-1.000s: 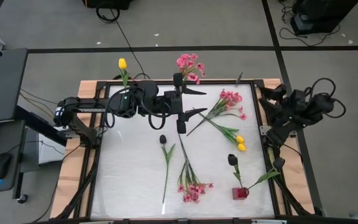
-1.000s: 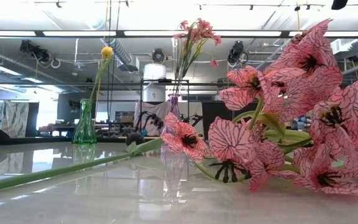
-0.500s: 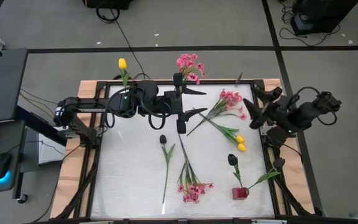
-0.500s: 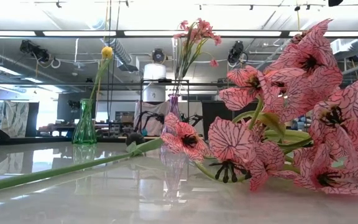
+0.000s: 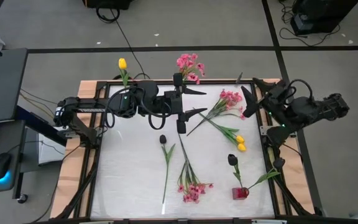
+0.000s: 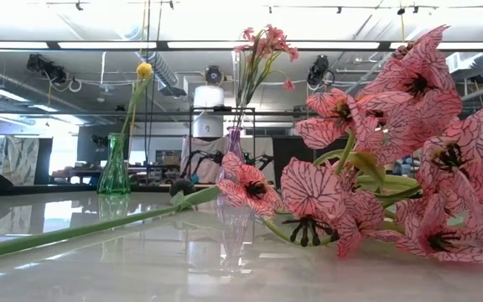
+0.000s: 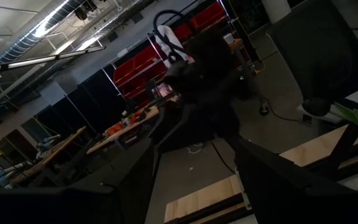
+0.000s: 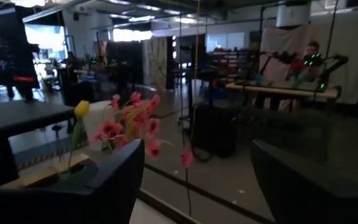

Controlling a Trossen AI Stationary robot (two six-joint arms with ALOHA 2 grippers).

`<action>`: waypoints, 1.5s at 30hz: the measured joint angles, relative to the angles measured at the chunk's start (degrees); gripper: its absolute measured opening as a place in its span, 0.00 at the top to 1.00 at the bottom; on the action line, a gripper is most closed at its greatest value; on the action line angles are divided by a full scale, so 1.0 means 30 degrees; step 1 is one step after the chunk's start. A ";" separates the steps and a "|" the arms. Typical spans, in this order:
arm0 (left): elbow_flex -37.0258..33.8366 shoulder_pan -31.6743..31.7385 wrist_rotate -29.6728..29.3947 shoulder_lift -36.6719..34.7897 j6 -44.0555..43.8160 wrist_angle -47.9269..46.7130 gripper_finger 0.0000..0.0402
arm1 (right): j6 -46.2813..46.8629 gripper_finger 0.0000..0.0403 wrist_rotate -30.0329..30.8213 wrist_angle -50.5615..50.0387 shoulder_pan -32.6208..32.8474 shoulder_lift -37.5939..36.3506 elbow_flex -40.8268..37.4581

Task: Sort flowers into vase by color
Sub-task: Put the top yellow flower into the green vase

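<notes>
At the far edge of the table (image 5: 129, 186), toward the left, a yellow tulip (image 5: 122, 64) stands in a green vase (image 6: 114, 168). Next to it, near the middle of that edge, a bunch of pink flowers (image 5: 190, 66) stands in a clear vase (image 6: 235, 143).

The left gripper (image 5: 196, 101) reaches in from the left side and hangs over the far middle of the table. Its two fingers are spread apart and hold nothing.

Below it on the table lies a dark tulip (image 5: 163, 140) with a long green stem. Just beside it to the right lies a pink spray (image 5: 192, 190), with its blossoms toward the near edge.

More to the right lies another pink spray (image 5: 230, 102), and its stem crosses the stem of a yellow tulip on the table (image 5: 240, 143). Near that one, toward the near edge, is a second dark tulip (image 5: 232, 160) in a small red vase. The vase (image 5: 240, 193) sits close to the near right corner with a green stem in it.

The right gripper (image 5: 258, 93) is up by the far right corner of the table, close to the pink spray there. Its fingers are wide apart and hold nothing.
</notes>
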 joint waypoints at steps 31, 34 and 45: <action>0.0000 -0.0004 -0.0001 0.0000 0.0000 0.0015 0.42 | 1.0566 0.29 -2.0895 -1.5630 -1.2096 0.4942 0.2805; 0.0000 -0.0001 -0.0001 0.0000 -0.0003 0.0015 0.42 | 1.0484 0.29 -2.1860 -1.5786 -1.2396 0.5844 0.2805; 0.0000 -0.0006 -0.0006 0.0000 0.0000 0.0015 0.42 | 0.9917 0.29 -2.4210 -1.7252 -1.2898 0.9499 0.2805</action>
